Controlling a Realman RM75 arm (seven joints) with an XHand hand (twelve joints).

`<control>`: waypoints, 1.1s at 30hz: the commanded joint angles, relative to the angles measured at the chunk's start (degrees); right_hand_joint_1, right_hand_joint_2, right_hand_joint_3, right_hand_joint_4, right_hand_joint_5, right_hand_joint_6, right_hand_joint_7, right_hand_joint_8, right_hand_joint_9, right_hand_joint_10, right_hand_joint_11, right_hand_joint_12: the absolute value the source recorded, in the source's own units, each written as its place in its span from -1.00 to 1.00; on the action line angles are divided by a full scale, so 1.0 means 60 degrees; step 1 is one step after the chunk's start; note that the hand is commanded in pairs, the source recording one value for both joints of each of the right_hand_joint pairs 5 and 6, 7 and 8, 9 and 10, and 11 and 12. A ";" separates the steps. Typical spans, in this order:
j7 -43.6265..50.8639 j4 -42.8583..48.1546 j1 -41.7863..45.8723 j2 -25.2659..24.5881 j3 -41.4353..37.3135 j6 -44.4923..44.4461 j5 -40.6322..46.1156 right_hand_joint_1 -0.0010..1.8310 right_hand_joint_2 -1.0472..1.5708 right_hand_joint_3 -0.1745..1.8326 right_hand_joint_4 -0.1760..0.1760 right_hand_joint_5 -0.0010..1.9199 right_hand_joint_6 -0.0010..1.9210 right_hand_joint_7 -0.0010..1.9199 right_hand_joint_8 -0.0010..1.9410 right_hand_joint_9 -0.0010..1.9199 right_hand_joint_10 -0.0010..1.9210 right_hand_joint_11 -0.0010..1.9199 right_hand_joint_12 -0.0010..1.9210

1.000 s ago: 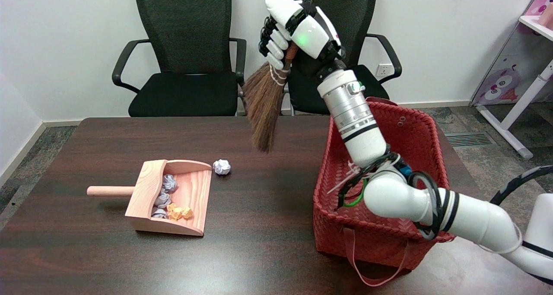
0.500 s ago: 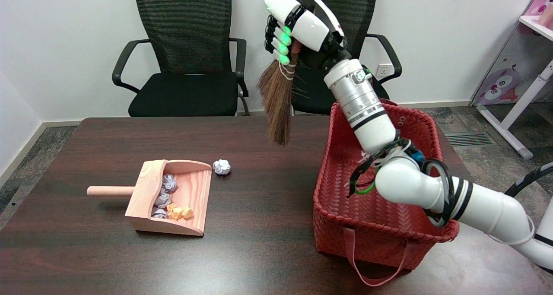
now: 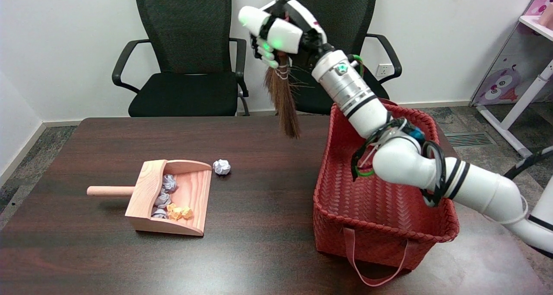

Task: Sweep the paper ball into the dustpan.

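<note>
A white crumpled paper ball (image 3: 221, 166) lies on the dark table, just off the far right corner of the wooden dustpan (image 3: 149, 188). The dustpan opens to the right, its handle points left, and several crumpled paper balls, grey-white and orange, lie inside it. My right hand (image 3: 281, 29) is high above the table's far edge and grips the handle of a small brown broom (image 3: 284, 97). The bristles hang down, well clear of the table and up and to the right of the loose ball.
A red woven basket (image 3: 380, 217) with a strap stands on the right of the table, under my right forearm. Two black office chairs (image 3: 183, 57) stand behind the table. A white and pink shelf (image 3: 525, 66) is at the far right.
My right hand has turned and shifted a little left with the broom. The bristles now hang narrower and further right, higher above the table. The ball and dustpan have not moved.
</note>
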State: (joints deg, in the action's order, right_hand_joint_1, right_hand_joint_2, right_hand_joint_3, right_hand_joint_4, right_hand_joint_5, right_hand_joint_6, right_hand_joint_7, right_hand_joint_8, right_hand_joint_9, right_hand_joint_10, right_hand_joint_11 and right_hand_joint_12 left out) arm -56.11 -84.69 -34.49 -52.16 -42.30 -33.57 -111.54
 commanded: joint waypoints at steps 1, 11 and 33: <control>0.0147 0.1555 -0.2343 -0.0269 0.1988 0.1593 -0.3353 0.12 1.00 0.58 0.22 1.00 1.00 1.00 0.98 1.00 1.00 1.00 1.00; -0.1159 0.2459 -0.3492 -0.0732 0.4103 0.1626 -0.3846 0.12 1.00 0.35 0.12 1.00 1.00 1.00 0.98 1.00 1.00 1.00 1.00; -0.4141 0.5248 -0.3817 -0.2719 0.4980 0.1526 -0.7015 0.09 1.00 -0.13 0.00 1.00 1.00 1.00 0.98 1.00 1.00 1.00 1.00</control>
State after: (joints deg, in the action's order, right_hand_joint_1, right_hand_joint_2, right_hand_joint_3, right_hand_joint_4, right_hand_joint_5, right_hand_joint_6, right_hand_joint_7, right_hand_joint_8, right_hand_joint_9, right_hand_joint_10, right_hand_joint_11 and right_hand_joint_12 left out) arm -70.31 -66.75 -54.58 -59.36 -18.03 -24.47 -141.39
